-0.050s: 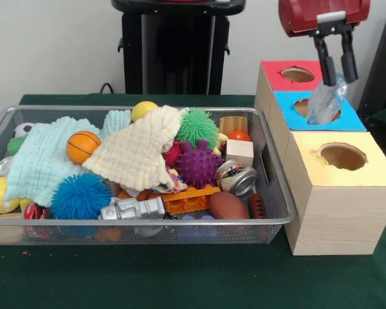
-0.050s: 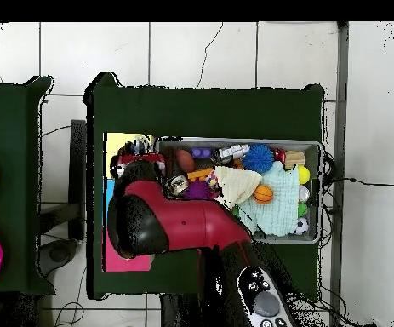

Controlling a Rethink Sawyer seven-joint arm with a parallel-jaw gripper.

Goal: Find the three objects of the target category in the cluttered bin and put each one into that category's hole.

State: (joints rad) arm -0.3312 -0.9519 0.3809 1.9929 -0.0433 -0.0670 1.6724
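Pincer (image 1: 338,76) closed on a crumpled clear plastic bottle (image 1: 326,100), above the yellow box.

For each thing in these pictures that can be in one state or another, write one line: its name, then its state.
gripper: shut on a clear crumpled plastic piece, above the yellow box.
clear crumpled plastic piece: held, hanging over the yellow box.
blue box: hole open.
red box: hole open.
yellow box: hole open.
cream cloth: crumpled over the toys.
mint cloth: crumpled in the bin.
can: lying on its side.
wire bin: full of clutter.
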